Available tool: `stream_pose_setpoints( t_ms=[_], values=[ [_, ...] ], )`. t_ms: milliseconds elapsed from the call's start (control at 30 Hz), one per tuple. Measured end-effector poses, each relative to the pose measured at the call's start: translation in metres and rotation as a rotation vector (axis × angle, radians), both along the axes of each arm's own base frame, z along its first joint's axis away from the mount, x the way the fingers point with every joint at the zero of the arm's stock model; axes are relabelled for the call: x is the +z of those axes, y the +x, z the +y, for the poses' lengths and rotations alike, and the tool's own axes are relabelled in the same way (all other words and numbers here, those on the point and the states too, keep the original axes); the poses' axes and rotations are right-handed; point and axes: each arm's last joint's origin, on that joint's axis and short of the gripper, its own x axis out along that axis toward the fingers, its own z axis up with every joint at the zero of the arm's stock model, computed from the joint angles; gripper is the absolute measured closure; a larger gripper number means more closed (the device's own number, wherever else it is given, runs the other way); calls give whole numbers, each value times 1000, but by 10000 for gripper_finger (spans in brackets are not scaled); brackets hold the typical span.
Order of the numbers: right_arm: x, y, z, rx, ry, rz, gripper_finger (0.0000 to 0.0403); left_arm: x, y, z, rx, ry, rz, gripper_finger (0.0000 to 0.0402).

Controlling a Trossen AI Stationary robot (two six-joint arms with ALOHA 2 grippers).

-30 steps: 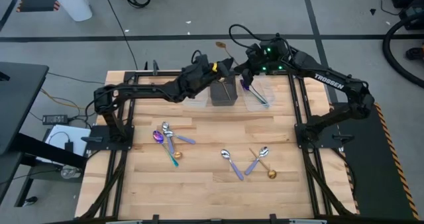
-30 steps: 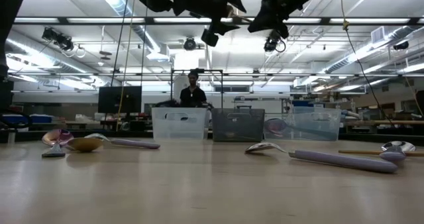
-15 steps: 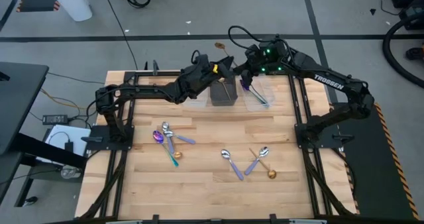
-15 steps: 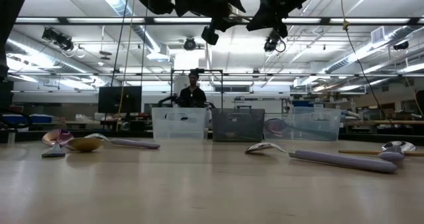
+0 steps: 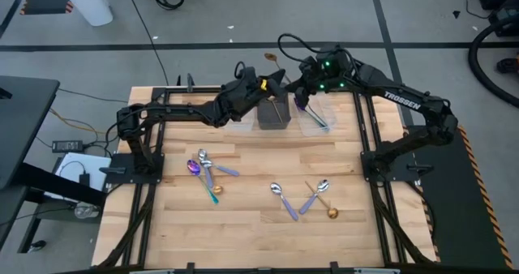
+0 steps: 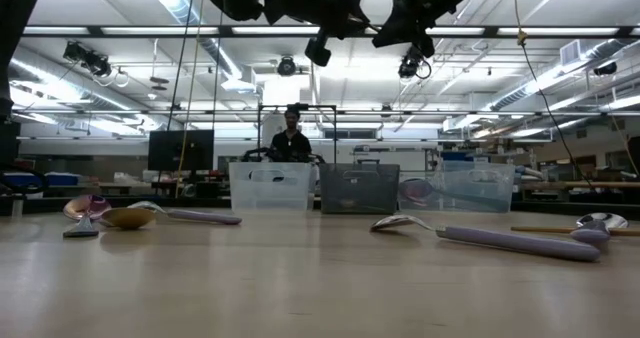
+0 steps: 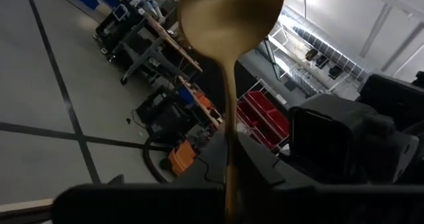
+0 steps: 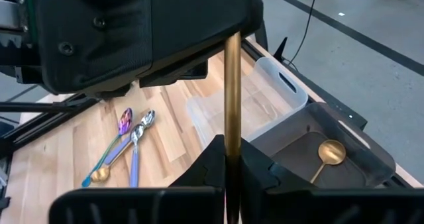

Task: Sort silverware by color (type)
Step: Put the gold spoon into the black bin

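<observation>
While the left gripper (image 5: 274, 79) and the right gripper (image 5: 298, 96) both squeeze one gold spoon (image 7: 228, 12) high over the dark bin (image 5: 276, 122) at the far middle, a tug could go wrong. If both pull, the spoon may slip and fall outside the bin.

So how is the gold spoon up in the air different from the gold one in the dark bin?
The held gold spoon is up in the air; the binned gold spoon lies down inside the dark bin. The held gold spoon is pinched by the left tool and right tool; the binned gold spoon lies loose, touched by neither. Both are slim and gold.
</observation>
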Motion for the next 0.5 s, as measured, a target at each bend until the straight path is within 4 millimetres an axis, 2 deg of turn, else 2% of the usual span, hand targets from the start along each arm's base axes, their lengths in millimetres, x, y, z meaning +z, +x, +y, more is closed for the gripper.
stream_pose_setpoints(
  t_ms=[200, 500],
  values=[
    [0, 3, 6, 28, 6, 0, 352, 0, 0, 0, -6, -1, 7, 381],
    [-5, -1, 6, 39, 33, 52, 281, -5, 1, 0, -7, -21, 59, 381]
  ],
)
